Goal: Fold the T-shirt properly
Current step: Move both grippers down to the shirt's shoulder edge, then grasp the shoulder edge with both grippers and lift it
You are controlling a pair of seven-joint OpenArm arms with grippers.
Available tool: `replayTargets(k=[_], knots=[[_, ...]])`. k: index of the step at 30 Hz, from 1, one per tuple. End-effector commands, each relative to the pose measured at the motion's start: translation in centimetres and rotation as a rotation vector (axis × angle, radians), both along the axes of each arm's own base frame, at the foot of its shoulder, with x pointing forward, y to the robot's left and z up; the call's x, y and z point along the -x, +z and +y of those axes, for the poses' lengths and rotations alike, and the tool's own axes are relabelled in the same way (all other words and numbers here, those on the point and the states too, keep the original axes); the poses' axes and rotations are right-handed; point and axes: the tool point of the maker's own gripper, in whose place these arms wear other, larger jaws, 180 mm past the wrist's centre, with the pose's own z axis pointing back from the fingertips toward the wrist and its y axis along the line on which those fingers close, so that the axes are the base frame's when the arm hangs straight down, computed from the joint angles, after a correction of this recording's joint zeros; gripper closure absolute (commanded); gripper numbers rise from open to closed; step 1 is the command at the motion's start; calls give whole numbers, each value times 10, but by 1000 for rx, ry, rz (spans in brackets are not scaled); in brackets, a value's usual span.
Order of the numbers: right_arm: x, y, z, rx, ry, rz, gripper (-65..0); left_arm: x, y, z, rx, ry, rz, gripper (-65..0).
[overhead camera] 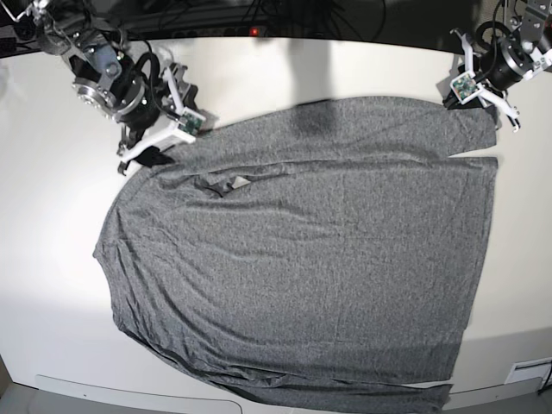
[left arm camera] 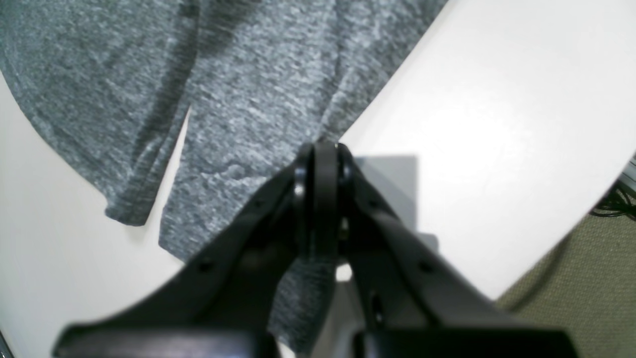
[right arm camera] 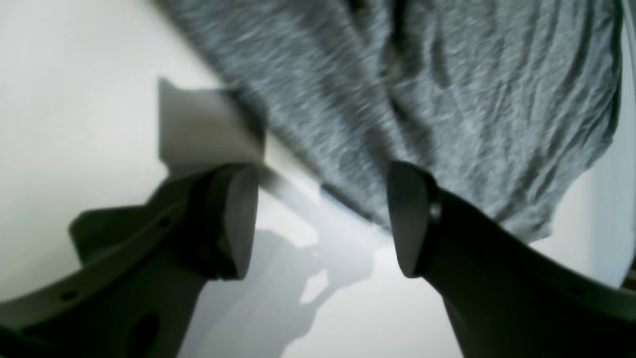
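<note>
The dark-grey T-shirt [overhead camera: 302,259] lies spread flat over most of the white table [overhead camera: 52,241], with a strip folded over along its far edge. My left gripper [left arm camera: 325,149] is shut, its tips pinching the shirt's edge [left arm camera: 248,99] at the far right corner [overhead camera: 498,116]; creases in the cloth run toward the tips. At the far left corner my right gripper [right arm camera: 323,219] stands wide open with nothing between its fingers, hovering just off the shirt's edge [right arm camera: 472,99]. In the base view that gripper [overhead camera: 151,147] sits beside the shirt's shoulder.
Olive carpet [left arm camera: 571,298] and black cables [left arm camera: 616,204] show past the table's edge in the left wrist view. More cables [overhead camera: 259,13] run behind the table's back edge. The shirt's hem reaches the front edge of the table [overhead camera: 345,401].
</note>
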Motion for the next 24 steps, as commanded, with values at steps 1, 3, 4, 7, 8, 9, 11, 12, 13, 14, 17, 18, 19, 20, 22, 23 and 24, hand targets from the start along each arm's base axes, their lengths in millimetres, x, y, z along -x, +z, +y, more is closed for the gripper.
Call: replayTargets(k=[1, 3, 4, 7, 8, 9, 11, 12, 13, 14, 17, 18, 19, 20, 22, 23, 24], knots=[[-5, -1, -11, 47, 2, 4, -407, 18, -14, 20, -115, -21, 83, 0], [-10, -6, -18, 64, -3, 19, -406, 18, -14, 20, -115, -21, 83, 0], [-13, -8, -21, 65, -4, 32, -405, 18, -14, 20, -115, -21, 83, 0], [-18, -14, -27, 57, -8, 82, -354, 18, -14, 20, -116, -21, 83, 0], [-19, -15, -28, 60, -3, 93, -336, 18, -14, 20, -116, -21, 83, 0], [-20, -15, -28, 64, 5, 99, -325, 18, -14, 20, -116, -21, 83, 0], [-19, -15, -27, 66, 21, 113, -307, 18, -14, 20, -116, -21, 83, 0], [-18, -16, -27, 66, 27, 119, -284, 18, -14, 20, -116, -21, 83, 0], [-17, -16, -27, 67, 31, 125, -258, 18, -14, 20, -116, -21, 83, 0], [-17, -16, -26, 66, 33, 127, -235, 18, -14, 20, -116, -21, 83, 0], [-14, -17, -22, 27, 18, 145, -189, 18, -14, 20, -116, -21, 83, 0], [-14, -17, -21, 16, 14, 150, -176, 18, -14, 20, -115, -21, 83, 0], [-13, -17, -20, 9, 10, 155, -156, 18, -14, 20, -115, -21, 83, 0], [-13, -17, -20, 10, 7, 158, -126, 18, -14, 20, -115, -21, 83, 0], [-12, -18, -22, 17, 4, 160, -43, 18, -14, 20, -115, -21, 84, 0], [-12, -18, -22, 16, 4, 160, -3, 18, -14, 20, -115, -21, 84, 0], [-13, -17, -21, 15, 4, 159, 0, 18, -14, 20, -115, -21, 84, 0]])
